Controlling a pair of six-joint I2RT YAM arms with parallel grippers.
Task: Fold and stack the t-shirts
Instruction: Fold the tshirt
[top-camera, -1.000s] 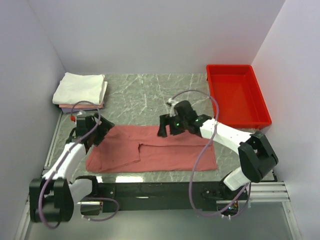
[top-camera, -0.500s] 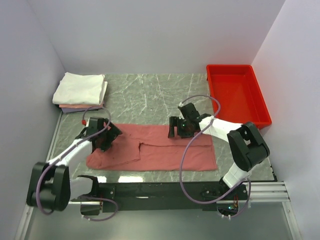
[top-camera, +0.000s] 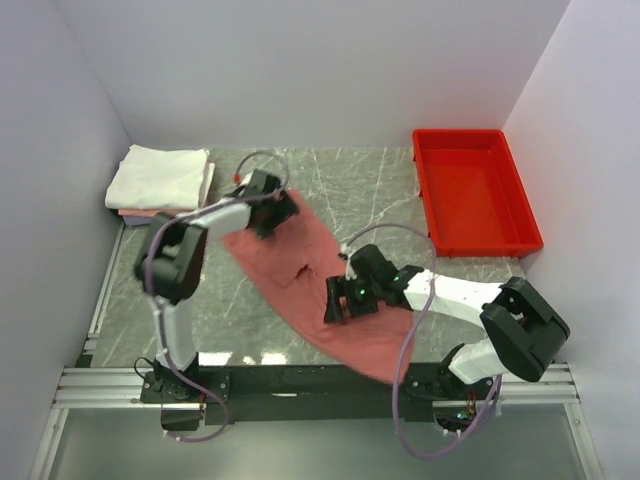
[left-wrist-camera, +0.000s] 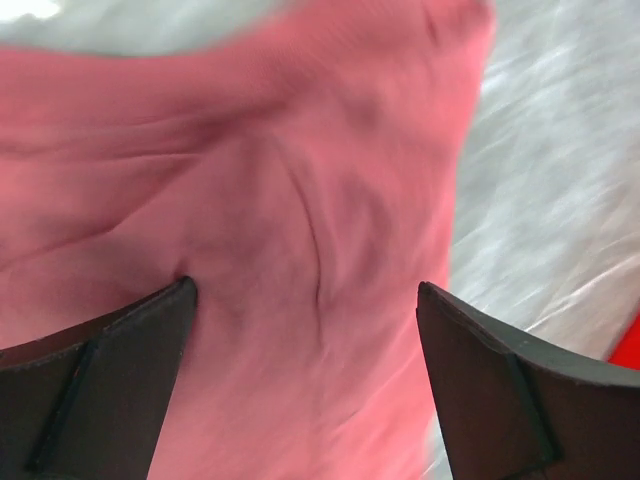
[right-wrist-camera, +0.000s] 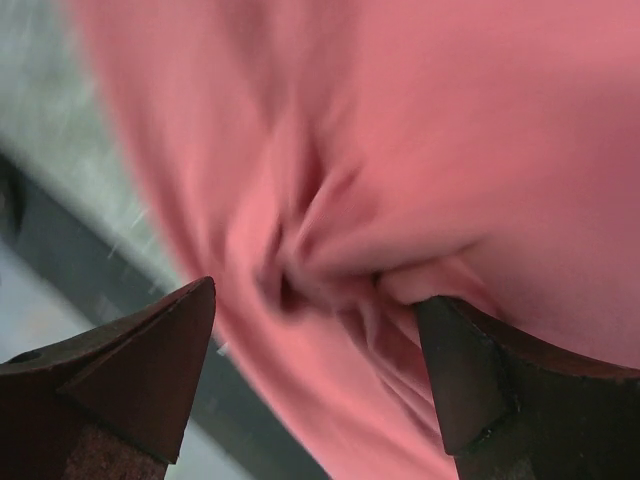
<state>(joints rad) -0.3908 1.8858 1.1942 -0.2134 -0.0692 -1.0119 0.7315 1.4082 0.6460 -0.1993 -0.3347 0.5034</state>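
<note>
Marbled table (top-camera: 330, 180) is carrying the shirt (top-camera: 300, 258) slantwise, its long axis running far-left to near-right. Your left gripper (top-camera: 268, 215) is sitting at the far end, right gripper (top-camera: 340, 305) mid-length; both are standing spread.

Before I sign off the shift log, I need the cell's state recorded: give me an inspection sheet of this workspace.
Surface: grey marbled table, partly bare.
Job's things: salmon-red t-shirt spread diagonally, rumpled; folded stack, white on top, far left corner.
Clutter: red tray, far right, nothing seen inside.
End effectors: left end effector open over the shirt; right end effector open, fabric puckered between its fingers.
Cables: purple cables loop along both arms.
Surroundings: plain walls on three sides.
</note>
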